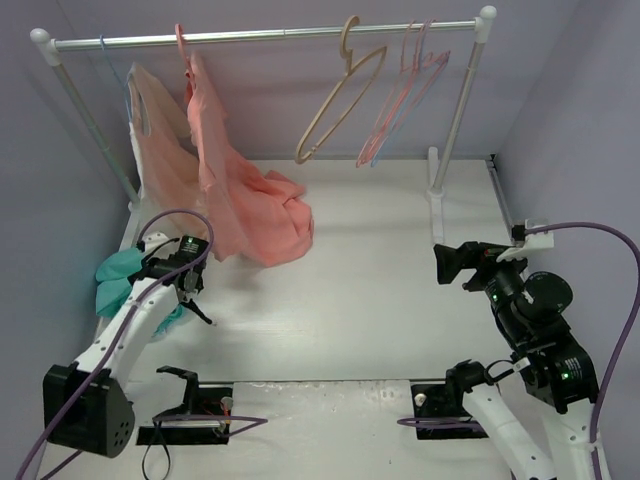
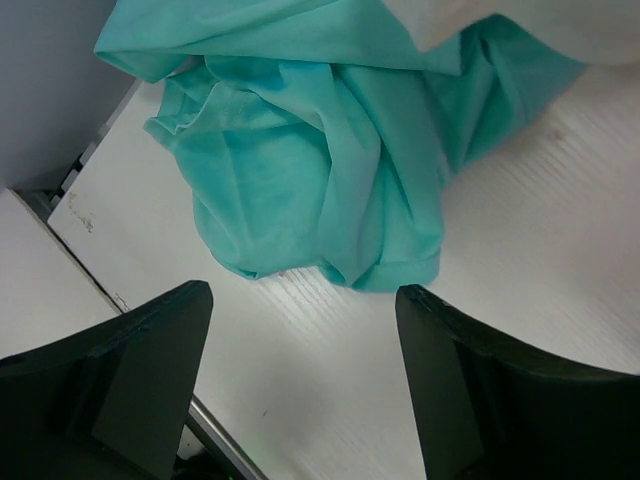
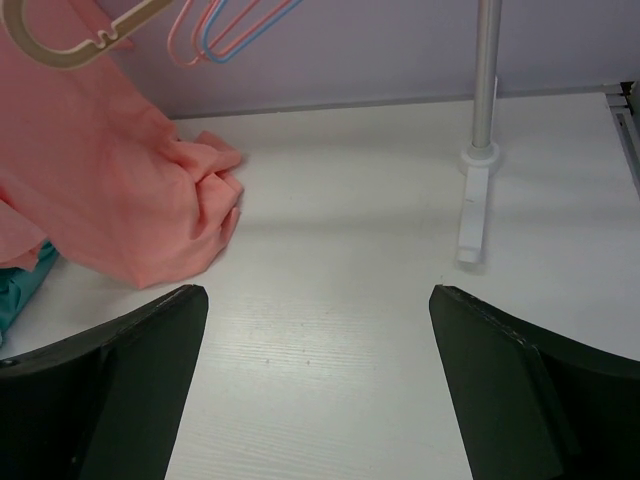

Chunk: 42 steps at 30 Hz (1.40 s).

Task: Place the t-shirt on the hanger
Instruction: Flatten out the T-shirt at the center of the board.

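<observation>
T-shirt (image 2: pixel 320 170) found bunched at left edge of worktop (image 2: pixel 540 260), just ahead of left gripper (image 2: pixel 302 295).
Its jaws are held wide, nothing gripped; right gripper (image 3: pixel 318 292) also wide & empty, well apart from it.

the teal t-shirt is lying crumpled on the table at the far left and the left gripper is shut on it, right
Not quite. The t-shirt does lie crumpled on the table at the far left, but the left gripper is open, not shut on it: the left wrist view shows its fingers apart, with the fabric ahead of them.
</observation>
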Available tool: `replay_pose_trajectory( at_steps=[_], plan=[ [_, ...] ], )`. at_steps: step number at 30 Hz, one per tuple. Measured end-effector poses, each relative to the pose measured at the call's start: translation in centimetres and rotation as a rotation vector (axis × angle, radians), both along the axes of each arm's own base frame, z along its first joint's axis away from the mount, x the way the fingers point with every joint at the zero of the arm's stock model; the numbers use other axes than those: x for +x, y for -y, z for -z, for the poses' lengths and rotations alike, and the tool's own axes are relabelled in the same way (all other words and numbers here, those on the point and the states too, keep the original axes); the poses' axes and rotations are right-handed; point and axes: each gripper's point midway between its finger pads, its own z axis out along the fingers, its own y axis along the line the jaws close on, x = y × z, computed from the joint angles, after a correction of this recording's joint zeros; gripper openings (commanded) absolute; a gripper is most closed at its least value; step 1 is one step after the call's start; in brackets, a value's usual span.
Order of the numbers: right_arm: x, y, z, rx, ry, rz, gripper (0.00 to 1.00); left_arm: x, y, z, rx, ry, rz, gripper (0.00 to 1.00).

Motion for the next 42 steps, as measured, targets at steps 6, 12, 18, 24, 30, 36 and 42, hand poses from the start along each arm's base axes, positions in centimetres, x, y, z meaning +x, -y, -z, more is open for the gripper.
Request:
replay_pose_trajectory(
  at_steps=[6,12,18,24,30,36,42],
  plan=[
    [-1.1,0.2,-0.9,0.012,0.044,-0.004,1.0,0.3,-2.5,3.3,0.004,-0.056,-0.135,0.74],
    [-1.8,0.4,-1.3,0.014,0.069,-0.004,1.0,0.4,-2.7,6.4,-0.052,-0.114,-0.162,0.19],
    [-1.9,0.3,-1.3,0.008,0.071,-0.014,1.0,0.8,-0.4,6.9,-0.185,-0.109,-0.096,0.0],
    [-0.9,-0.4,-0.9,-0.006,0.036,-0.041,1.0,0.8,5.9,2.0,-0.399,0.086,0.145,0.0],
    [1.1,-1.2,-0.8,-0.022,-0.002,-0.058,1.0,-1.8,14.5,-1.4,-0.665,0.117,0.471,0.0],
    [2.9,-2.0,-1.5,-0.023,-0.006,-0.074,1.0,-3.8,22.1,-4.6,-0.825,-0.009,0.762,0.0],
    [4.6,-2.8,-1.8,-0.022,-0.025,-0.096,1.0,-2.5,32.6,-12.7,-0.835,-0.009,1.137,0.0]
  ],
)
